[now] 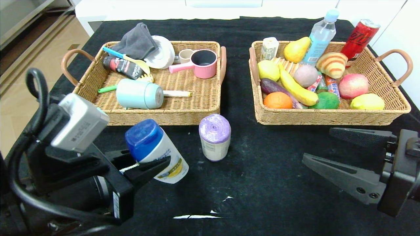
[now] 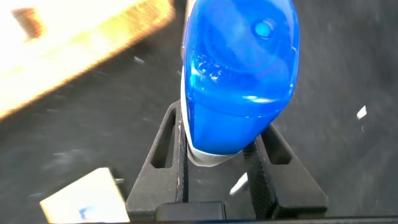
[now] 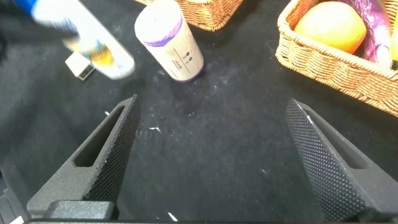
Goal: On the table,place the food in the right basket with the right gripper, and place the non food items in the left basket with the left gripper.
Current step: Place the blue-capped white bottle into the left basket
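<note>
My left gripper (image 1: 144, 164) is shut on a white bottle with a blue cap (image 1: 154, 147), lifted and tilted in front of the left basket (image 1: 177, 116). In the left wrist view the blue cap (image 2: 239, 68) stands out from between the two black fingers (image 2: 168, 155). A purple-topped roll (image 1: 215, 137) stands upright on the black cloth between the baskets' near edges. My right gripper (image 1: 317, 144) hangs open and empty in front of the right basket (image 1: 328, 118). The right wrist view shows that gripper (image 3: 212, 102) over bare cloth, with the roll (image 3: 169, 40) and the bottle (image 3: 93, 37) beyond it.
The left basket holds a pale blue mug (image 1: 139, 94), a pink cup (image 1: 203, 64), a grey cloth (image 1: 136, 42) and other utensils. Fruit, a banana (image 1: 297, 88), a water bottle (image 1: 320, 37) and a red can (image 1: 359, 37) crowd the right basket. A small card (image 3: 81, 62) lies by the bottle.
</note>
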